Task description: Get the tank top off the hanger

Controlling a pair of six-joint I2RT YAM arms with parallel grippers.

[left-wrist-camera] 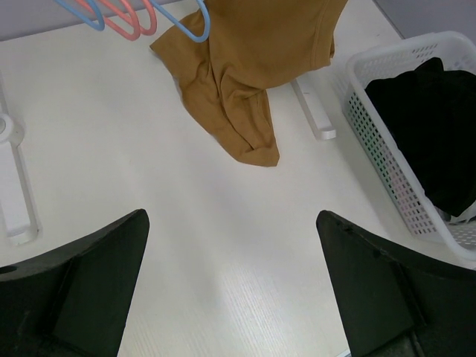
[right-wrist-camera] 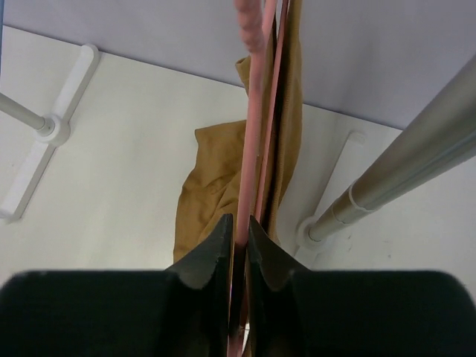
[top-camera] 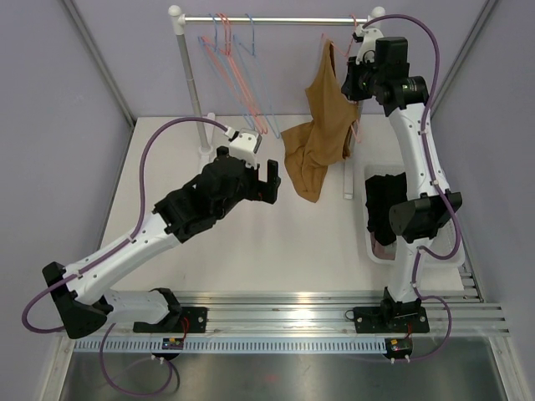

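A mustard-brown tank top (top-camera: 318,125) hangs from a pink hanger (right-wrist-camera: 253,149) at the right end of the rail, and its lower part droops onto the table (left-wrist-camera: 245,67). My right gripper (right-wrist-camera: 239,219) is up by the rail (top-camera: 355,79), shut on the pink hanger's bar, with the brown cloth just behind the fingers. My left gripper (top-camera: 272,177) hovers over the table left of the tank top's lower end. In the left wrist view this gripper (left-wrist-camera: 232,216) is wide open with nothing between its fingers.
A clothes rail (top-camera: 267,18) spans the back and carries several empty pink and blue hangers (top-camera: 238,67). A white basket (left-wrist-camera: 372,126) with black clothing stands at the right, by the right arm. The rack's white feet (left-wrist-camera: 312,111) rest on the table.
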